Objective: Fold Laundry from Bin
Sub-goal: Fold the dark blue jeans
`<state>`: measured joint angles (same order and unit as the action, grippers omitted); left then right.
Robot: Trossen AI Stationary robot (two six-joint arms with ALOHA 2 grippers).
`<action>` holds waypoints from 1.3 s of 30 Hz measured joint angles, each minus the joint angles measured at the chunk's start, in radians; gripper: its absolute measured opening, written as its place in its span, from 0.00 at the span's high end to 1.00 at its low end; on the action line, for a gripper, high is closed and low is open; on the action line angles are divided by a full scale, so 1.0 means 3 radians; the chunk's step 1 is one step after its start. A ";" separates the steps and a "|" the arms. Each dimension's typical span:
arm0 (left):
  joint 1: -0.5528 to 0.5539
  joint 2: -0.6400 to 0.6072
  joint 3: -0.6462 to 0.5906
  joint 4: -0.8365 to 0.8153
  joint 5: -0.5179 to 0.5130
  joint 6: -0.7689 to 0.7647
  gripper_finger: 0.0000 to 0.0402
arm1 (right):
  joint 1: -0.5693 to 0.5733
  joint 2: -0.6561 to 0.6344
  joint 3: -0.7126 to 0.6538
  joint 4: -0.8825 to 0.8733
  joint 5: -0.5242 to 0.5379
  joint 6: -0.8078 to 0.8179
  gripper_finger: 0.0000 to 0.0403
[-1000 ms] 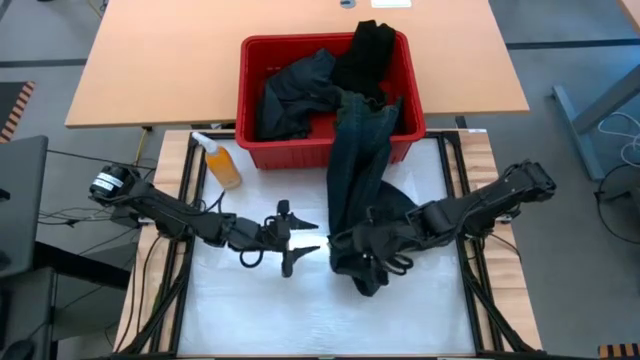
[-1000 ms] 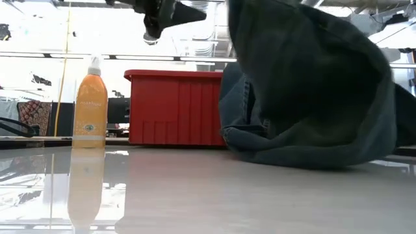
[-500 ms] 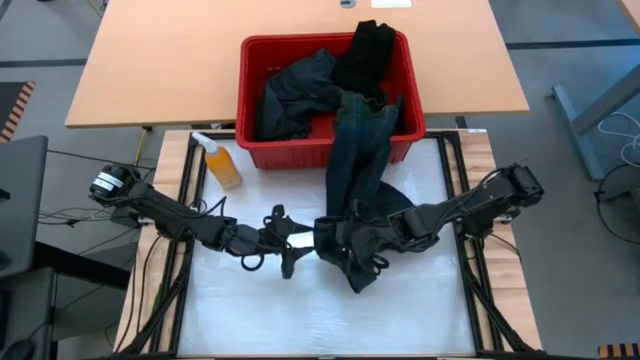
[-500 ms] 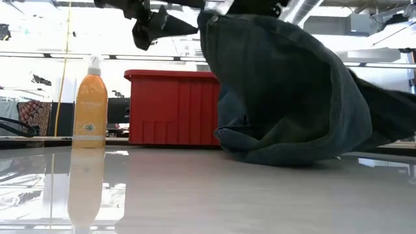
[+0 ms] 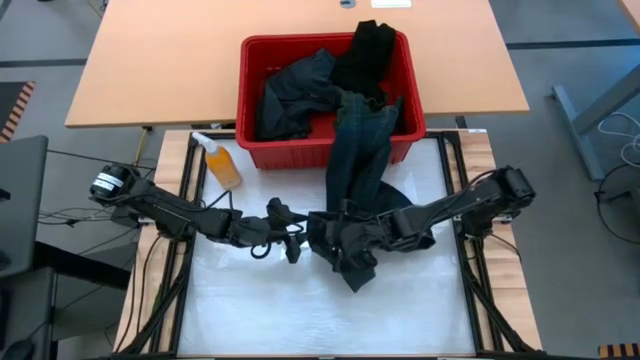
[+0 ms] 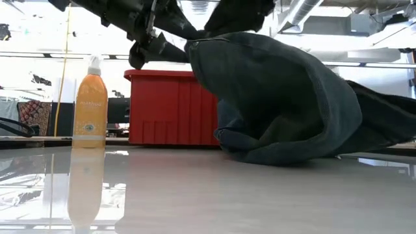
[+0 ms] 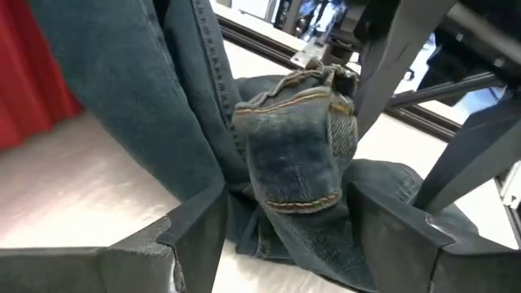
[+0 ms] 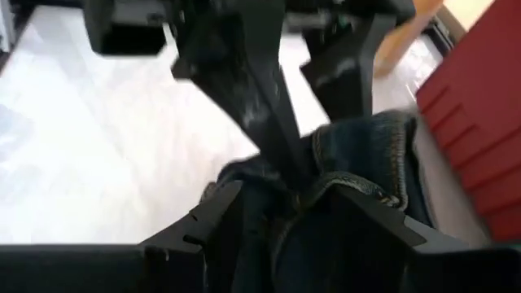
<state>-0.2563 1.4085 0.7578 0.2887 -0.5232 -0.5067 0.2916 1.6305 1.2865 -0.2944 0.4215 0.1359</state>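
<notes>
Centrally, the white tabletop (image 5: 250,310) is occupied by the two dark arms, which meet over a bunched mass of dark navy denim jeans (image 5: 355,190). The jeans are draped out over the front wall of the rectangular red plastic bin with slotted sides (image 5: 250,90), which stands at the far edge of the white surface, and they are spread down onto the table, where a heap is formed. Inside the bin, a crumpled dark grey-blue garment (image 5: 290,95) is seen on one side, and a black cloth piece (image 5: 365,50) is hung over the far rim.

The right gripper (image 5: 345,240) is buried in the jeans heap near the table's middle; its fingers (image 8: 370,216) are held well apart, with folded denim and a stitched hem bunched between them. A lifted fold is shown hanging from above in the low view, so the cloth is judged to be held by this gripper.

The left gripper (image 5: 298,238) is set just beside the same bunch, at its edge. Its fingers (image 7: 191,224) are spread wide, and a rolled denim hem is seen between them; whether the cloth is touched cannot be told.

A small orange plastic bottle with a white cap (image 5: 220,160) is stood upright near the bin's front left corner, apart from the jeans.
</notes>
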 joint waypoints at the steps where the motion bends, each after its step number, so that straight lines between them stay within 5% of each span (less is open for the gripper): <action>1: 0.0005 -0.0001 0.0000 0.0002 0.0031 0.0005 0.40 | 0.0001 -0.0002 0.0023 0.0003 -0.0015 -0.0032 0.47; 15: -0.0067 0.0000 -0.0001 -0.0258 0.0332 0.0255 0.42 | 0.0145 -0.0002 0.0059 0.0563 -0.0242 -0.0106 0.47; 19: -0.0153 0.0004 -0.0003 -0.0406 0.0301 0.0313 0.57 | 0.0199 -0.0002 0.0064 0.0772 -0.0275 -0.0014 0.47; 24: -0.0320 0.0004 -0.0003 -0.0382 0.0029 0.0645 0.91 | 0.0210 -0.0002 0.0065 0.0621 -0.0283 0.0132 0.47; 39: -0.0342 -0.0230 -0.0003 -0.1059 -0.0194 0.1266 0.99 | 0.0642 -0.0273 0.0051 -0.2780 -0.0164 0.1526 0.47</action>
<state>-0.3588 1.3396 0.7570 -0.0291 -0.5813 -0.1269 0.4842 1.5485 1.3018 -1.1286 0.3724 0.5939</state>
